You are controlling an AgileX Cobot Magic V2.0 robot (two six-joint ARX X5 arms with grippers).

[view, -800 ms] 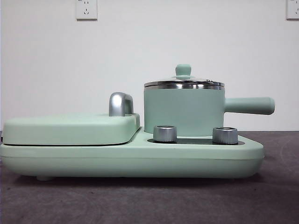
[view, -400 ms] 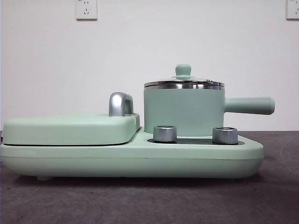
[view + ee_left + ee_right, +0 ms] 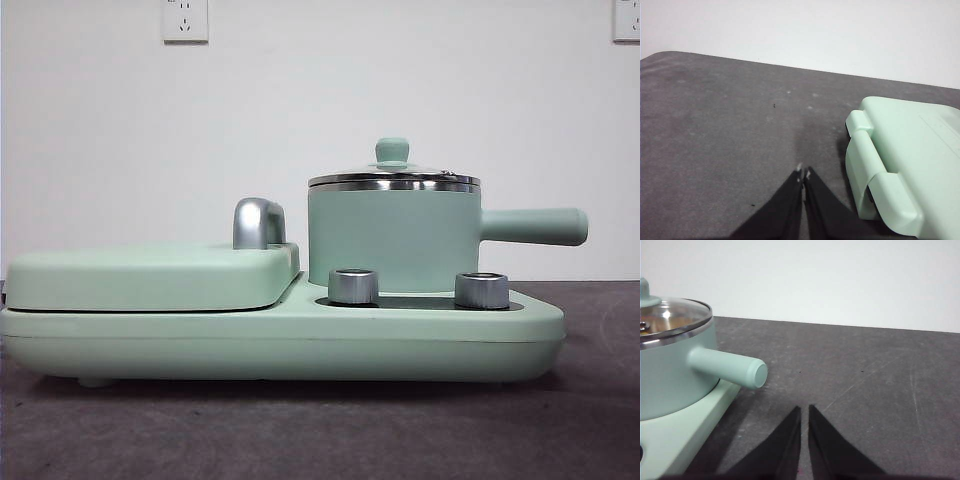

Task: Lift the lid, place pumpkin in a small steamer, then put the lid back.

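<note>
The small steamer point(image 3: 392, 240), a mint-green pot with a long side handle point(image 3: 535, 226), stands on the right half of a wide mint-green base point(image 3: 280, 340). The glass lid point(image 3: 394, 178) with its mint knob point(image 3: 392, 151) sits on the pot. In the right wrist view the steamer point(image 3: 667, 375) and lid point(image 3: 670, 315) show beside my right gripper point(image 3: 804, 410), which is shut over bare table, apart from the handle. My left gripper point(image 3: 804, 174) is shut over the table beside the base's hinged end point(image 3: 880, 175). The pumpkin is out of view.
A flat mint-green hinged cover point(image 3: 150, 275) with a silver handle point(image 3: 258, 222) fills the base's left half. Two silver knobs point(image 3: 353, 286) point(image 3: 481, 290) stand in front of the pot. Dark grey table point(image 3: 320, 430) runs to a white wall with sockets point(image 3: 185, 20).
</note>
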